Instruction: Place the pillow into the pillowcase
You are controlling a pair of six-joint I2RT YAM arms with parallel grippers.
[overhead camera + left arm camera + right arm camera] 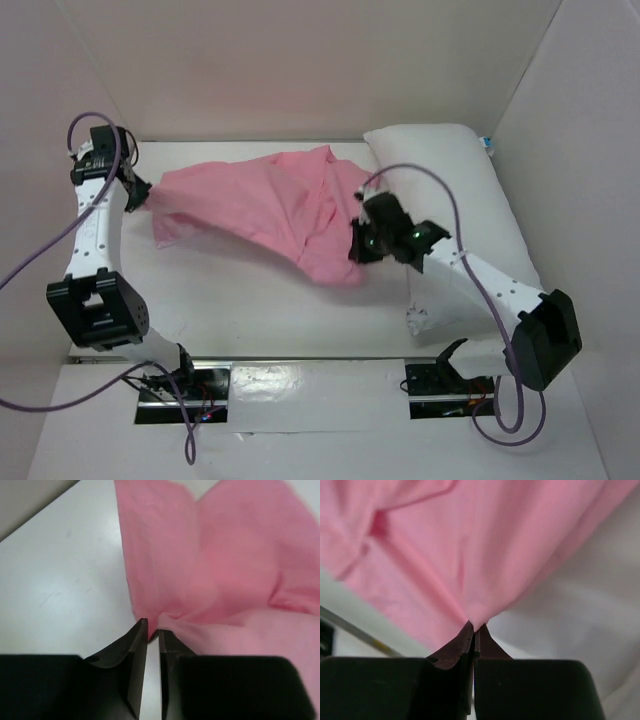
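The pink satin pillowcase [270, 210] hangs stretched above the table between my two grippers. At its left corner my left gripper [148, 196] is shut on the cloth; in the left wrist view the pillowcase [215, 570] bunches into the left gripper [153, 630]. My right gripper [360, 235] is shut on its right edge; in the right wrist view the pillowcase [470, 545] is pulled to a point at the right gripper [475, 626]. The white pillow [455, 190] lies along the right side of the table, partly under the right arm, and the pillow [590, 605] shows to the right of the cloth.
White walls [300, 60] box in the table [240, 310] at the back and both sides. Purple cables [450, 210] loop off each arm. The arm bases [180, 385] sit at the near edge.
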